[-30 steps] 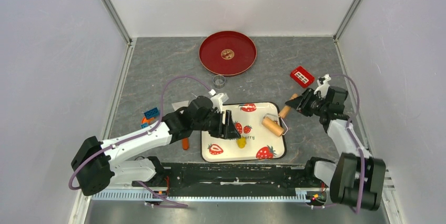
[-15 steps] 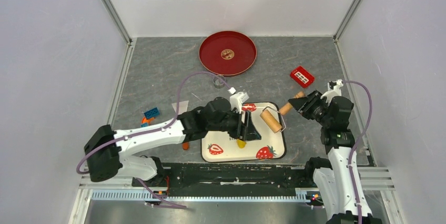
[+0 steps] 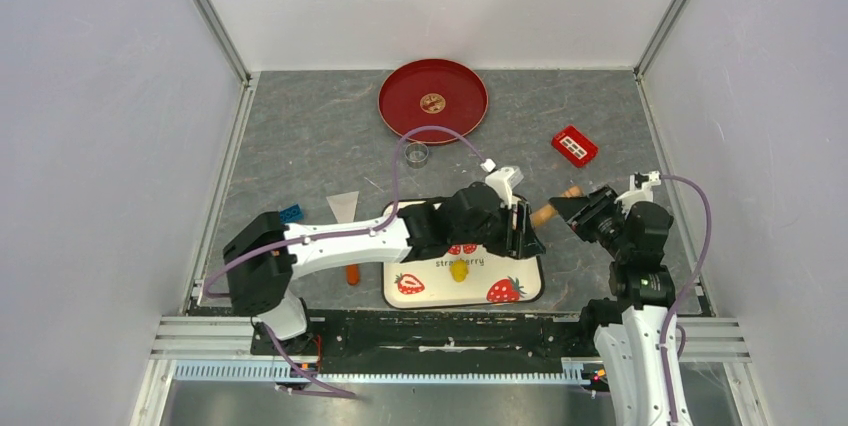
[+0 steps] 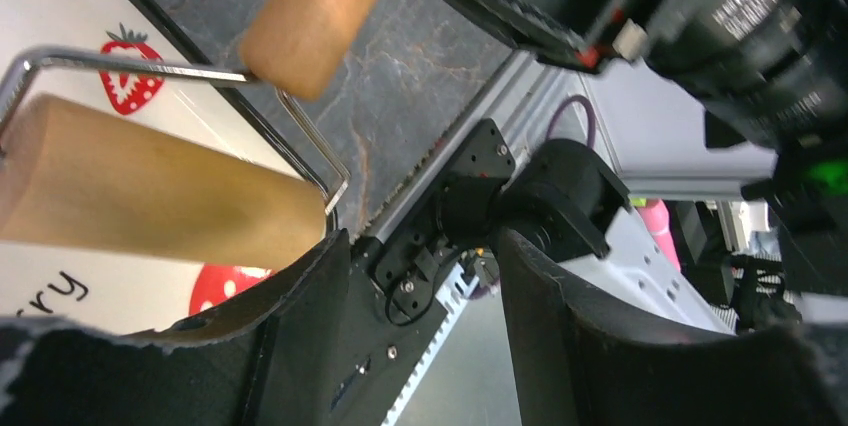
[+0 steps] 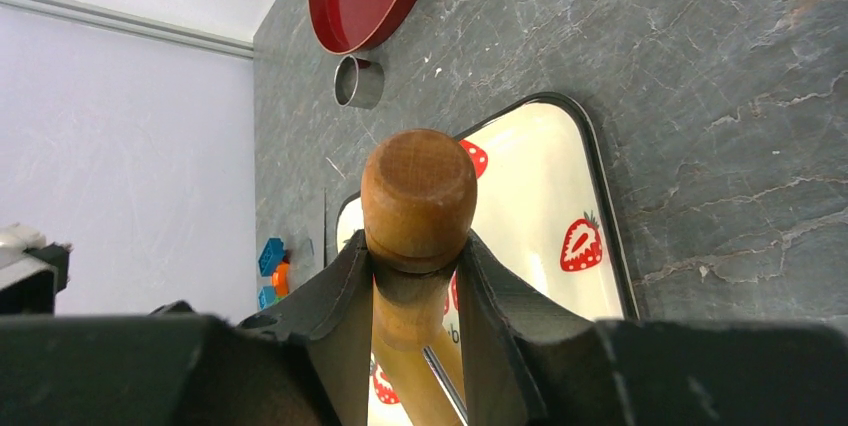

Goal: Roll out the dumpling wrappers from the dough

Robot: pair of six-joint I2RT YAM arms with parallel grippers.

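Grey table [image 3: 300, 136] w/ white walls. Left arm [image 3: 340, 241] has swung further right over the strawberry tray [image 3: 450, 294] — it now hides most of the roller [image 4: 150, 186] from above. Red plate [image 3: 460, 96] at the far side hasn't moved. Left gripper [image 4: 420, 256]: fingers apart, nothing between, roller just beside one. Right gripper [image 5: 415, 246] stays clamped on the roller's handle. Yellow dough lump [image 3: 459, 270] sits on the tray. Gold emblem is printed in the plate's middle.

The white tray [image 3: 440, 288] carries one printed word in dark script — "strawberry". The left wrist view catches only its last letters — "ry". The red box's [image 3: 574, 145] white label is too small to read.
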